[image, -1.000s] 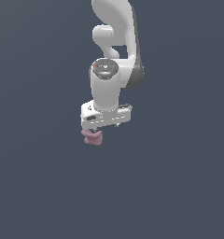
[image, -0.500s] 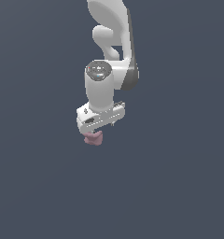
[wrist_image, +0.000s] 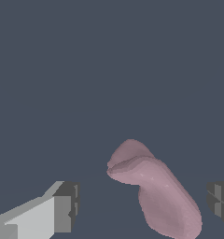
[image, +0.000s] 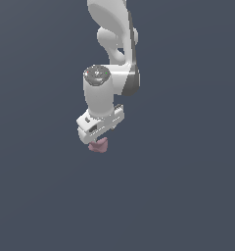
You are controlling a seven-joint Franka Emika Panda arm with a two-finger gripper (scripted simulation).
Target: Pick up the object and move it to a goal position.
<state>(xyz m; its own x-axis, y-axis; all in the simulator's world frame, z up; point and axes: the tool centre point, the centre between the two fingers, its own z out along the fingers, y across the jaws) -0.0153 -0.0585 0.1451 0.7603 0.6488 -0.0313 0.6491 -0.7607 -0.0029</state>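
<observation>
Your gripper point(wrist_image: 142, 205) stands open: in the wrist view its two dark finger pads point(wrist_image: 67, 205) sit wide apart on either side of the object point(wrist_image: 156, 191), and neither pad touches it. It has hold of nothing. In the exterior view the white hand point(image: 100, 122) hangs directly over the object point(image: 98, 145), which shows just below it against the plain dark ground.

Note that the object lies closer to one pad than the other. If you close from this offset, expect the nearer pad to arrive first and push or tip the piece before the other pad meets it. Its rounded, uneven flanks may also let it slip out of the pinch as you lift.

The object is a dusty-pink, matte lump, elongated and irregular, with a creased fold near one end
</observation>
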